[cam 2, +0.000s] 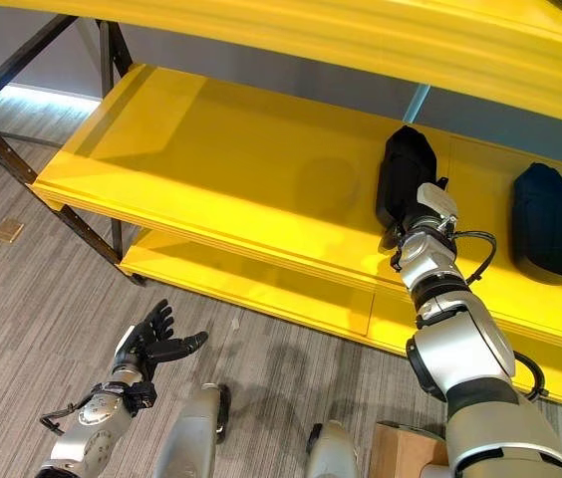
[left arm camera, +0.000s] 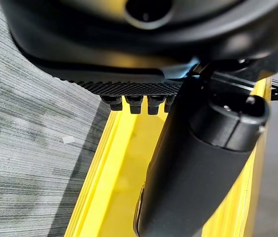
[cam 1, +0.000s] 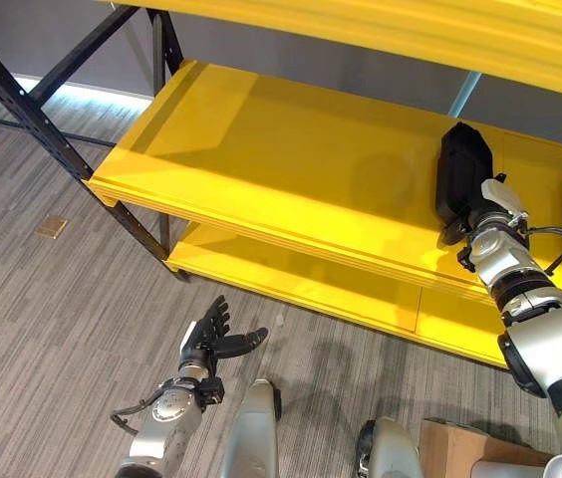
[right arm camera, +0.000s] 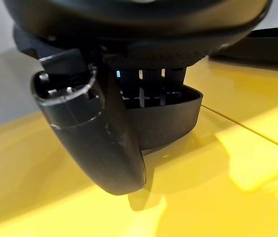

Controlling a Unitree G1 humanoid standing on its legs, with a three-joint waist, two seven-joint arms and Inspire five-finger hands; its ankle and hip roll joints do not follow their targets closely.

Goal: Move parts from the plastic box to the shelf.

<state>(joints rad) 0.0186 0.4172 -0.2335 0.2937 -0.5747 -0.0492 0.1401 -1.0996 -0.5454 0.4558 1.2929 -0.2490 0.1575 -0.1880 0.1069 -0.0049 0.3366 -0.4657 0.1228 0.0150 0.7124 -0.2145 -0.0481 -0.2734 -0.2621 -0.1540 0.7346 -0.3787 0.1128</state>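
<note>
Right hand (cam 2: 428, 211) is on the middle level of the yellow shelf (cam 2: 231, 169), at the near end of a black part (cam 2: 404, 177) that lies on the board. In the right wrist view its fingers (right arm camera: 151, 81) reach down inside the part's open shell (right arm camera: 171, 121) and the thumb (right arm camera: 92, 133) lies over the outside of the wall, and the hand is opening to let go of the black part's edge. The part rests on the shelf surface.

A second black part (cam 2: 548, 224) lies on the same level, further to the right, apart from the first.

Left hand (cam 1: 213, 341) hangs low over the grey carpet floor (cam 1: 52, 329) in front of the shelf's lower board, fingers spread and fairly straight, holding nothing.

A brown box corner (cam 1: 460, 448) shows at the lower edge near the robot's right side
</note>
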